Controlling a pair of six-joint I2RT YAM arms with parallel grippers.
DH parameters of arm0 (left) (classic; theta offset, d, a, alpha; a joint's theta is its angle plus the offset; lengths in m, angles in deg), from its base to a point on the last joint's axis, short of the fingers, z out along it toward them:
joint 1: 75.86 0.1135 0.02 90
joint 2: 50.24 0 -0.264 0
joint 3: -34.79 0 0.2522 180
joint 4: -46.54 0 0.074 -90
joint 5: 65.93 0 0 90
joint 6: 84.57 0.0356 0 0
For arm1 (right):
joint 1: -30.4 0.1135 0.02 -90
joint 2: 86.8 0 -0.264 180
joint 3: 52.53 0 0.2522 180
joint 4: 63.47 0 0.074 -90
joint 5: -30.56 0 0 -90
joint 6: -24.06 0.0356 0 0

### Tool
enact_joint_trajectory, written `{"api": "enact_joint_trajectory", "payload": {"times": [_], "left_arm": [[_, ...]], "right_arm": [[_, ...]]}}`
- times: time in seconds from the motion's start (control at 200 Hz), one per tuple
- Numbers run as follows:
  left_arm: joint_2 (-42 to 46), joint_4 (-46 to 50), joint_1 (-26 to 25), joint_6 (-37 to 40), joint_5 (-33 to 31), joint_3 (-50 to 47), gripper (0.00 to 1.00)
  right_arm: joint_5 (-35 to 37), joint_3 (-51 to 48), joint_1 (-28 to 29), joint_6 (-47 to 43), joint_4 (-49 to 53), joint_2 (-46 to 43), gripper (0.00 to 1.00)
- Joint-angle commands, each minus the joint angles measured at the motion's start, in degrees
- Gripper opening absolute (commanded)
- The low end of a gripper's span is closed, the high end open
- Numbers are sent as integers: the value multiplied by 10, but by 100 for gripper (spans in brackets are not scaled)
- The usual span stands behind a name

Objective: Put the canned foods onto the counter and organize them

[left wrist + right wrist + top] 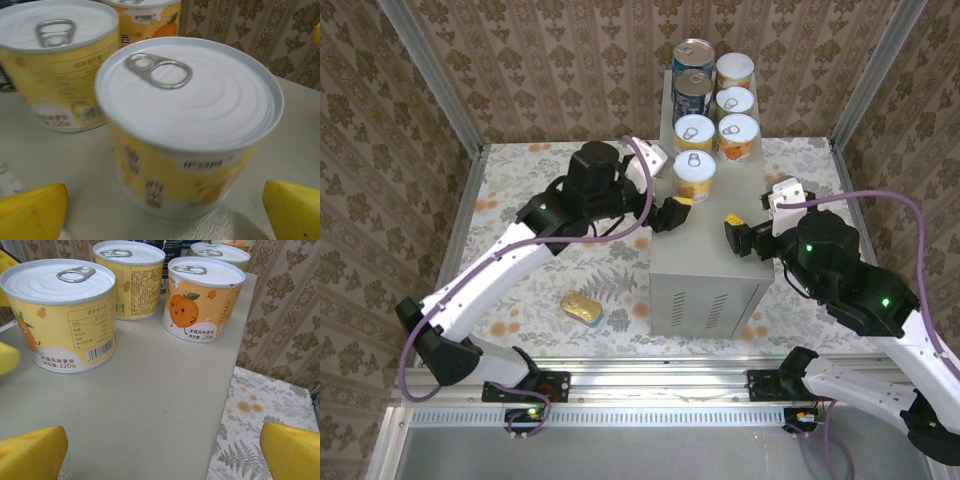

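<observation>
The counter is a tall grey box. On its top stand two blue-labelled cans at the back and several short yellow cans with white pull-tab lids. The nearest yellow can stands upright on the counter between the yellow fingertips of my left gripper, which is open and apart from the can. My right gripper is open over the bare counter top, holding nothing. A flat yellow-blue tin lies on the floral floor left of the counter.
The counter's right edge drops to the floral floor. Patterned walls close in the back and sides. The near half of the counter top is bare. Metal rails run along the near edge.
</observation>
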Motion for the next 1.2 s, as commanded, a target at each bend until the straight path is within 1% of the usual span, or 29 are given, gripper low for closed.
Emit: {"api": "enact_joint_trajectory", "payload": {"times": [0.0, 0.18, 0.535, 1.195], "left_arm": [[28, 6, 14, -7, -20, -20, 100], [41, 5, 37, -15, -23, -34, 100], [26, 1, 65, -27, -20, -34, 100], [-22, 2, 72, -27, 4, -2, 100]], "right_arm": [[-3, 1, -7, 13, -23, 6, 100], [-8, -2, -20, 17, -25, 15, 100], [-17, -7, -42, 26, -30, 27, 100], [-35, -20, -64, 34, -27, 18, 100]]}}
